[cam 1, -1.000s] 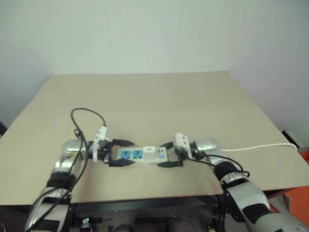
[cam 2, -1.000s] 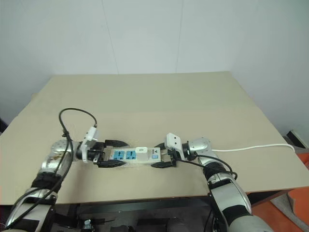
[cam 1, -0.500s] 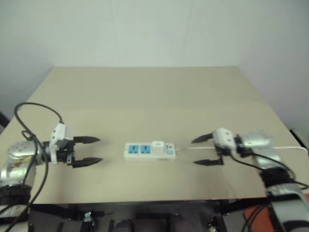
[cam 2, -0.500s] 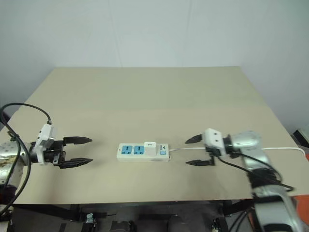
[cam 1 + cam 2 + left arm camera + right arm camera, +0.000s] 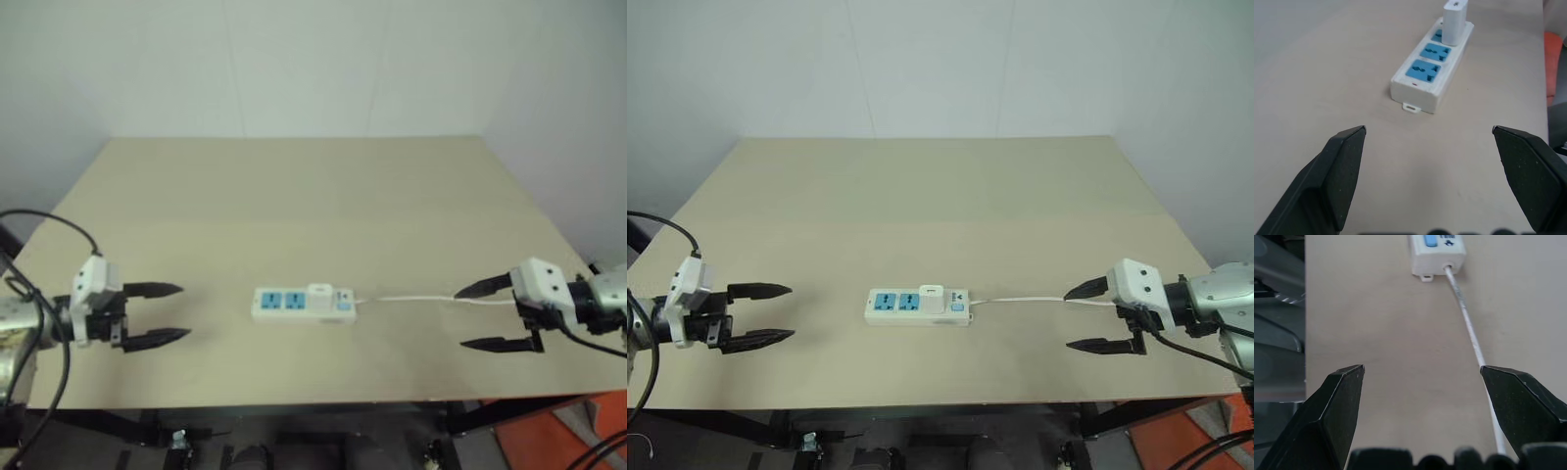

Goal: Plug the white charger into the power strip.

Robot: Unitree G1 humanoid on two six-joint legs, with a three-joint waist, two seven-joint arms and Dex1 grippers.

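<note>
Evidently the charger stands seated in the strip; keep both grippers spread, empty, well apart

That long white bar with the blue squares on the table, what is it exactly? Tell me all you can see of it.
It is a power strip, a flat white bar of what looks like plastic, lying flat near the table's front edge. Two blue socket faces stand free; the white charger stands upright, plugged into the next one. A blue button sits at the cord end, where a thin white cord runs off toward the right gripper. Neither gripper touches it.
</note>
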